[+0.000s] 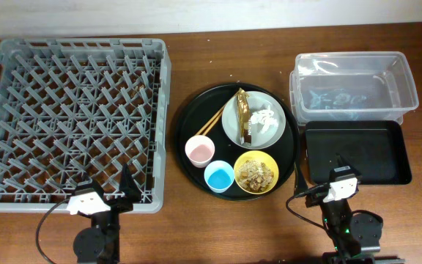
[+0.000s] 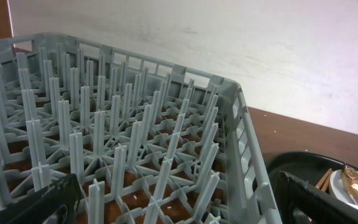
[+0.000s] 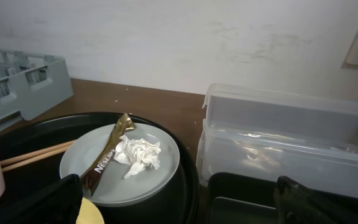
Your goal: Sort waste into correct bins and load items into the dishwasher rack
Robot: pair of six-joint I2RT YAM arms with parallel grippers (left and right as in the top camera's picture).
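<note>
Seen from above, the brown wrapper (image 1: 244,116) lies on the grey-green plate (image 1: 229,126) at the centre of the frame, its long axis running top to bottom. The right gripper (image 1: 341,172), at lower right, is spread wide and empty, and the wrapper lies up and left of it. The left gripper (image 1: 125,183), at lower left, is equally wide and looks farther off.

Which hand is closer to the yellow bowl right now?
Right. The right hand is just right of the yellow bowl, at the near edge of the rectangular black tray. The left hand is farther off to its left, by the grey rack.
</note>
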